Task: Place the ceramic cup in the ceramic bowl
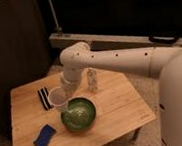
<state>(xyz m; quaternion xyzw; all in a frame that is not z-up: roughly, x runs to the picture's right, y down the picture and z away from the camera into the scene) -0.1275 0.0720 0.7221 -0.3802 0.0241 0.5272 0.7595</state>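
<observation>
Cup: the whitish cup (57, 99) was held above the table, rim up and roughly upright, at the upper-left edge of the bowl; whether it hung over the rim or just beside it could not be told
Cup to gripper: the cup sat just below and slightly left of the gripper, touching it, taken at its right side near the rim
Gripper: the gripper (63, 93) was closed, gripping the cup, and hung over the middle of the table by the bowl's left rim
Bowl: the green bowl (79, 114) was shallow, with pale marks inside, and stood on the table toward the front
Arm: the white arm (116, 61) reached in from the right and bent down to the gripper
Bottle: a small clear bottle (91, 80) stood upright behind the bowl, just right of the arm's wrist
Striped object: a flat black-and-white piece (44, 98) lay near the cup, on its left
Sponge: a blue sponge (44, 136) lay at front left, apart from the bowl
Table: the table (119, 106) was pale wood
</observation>
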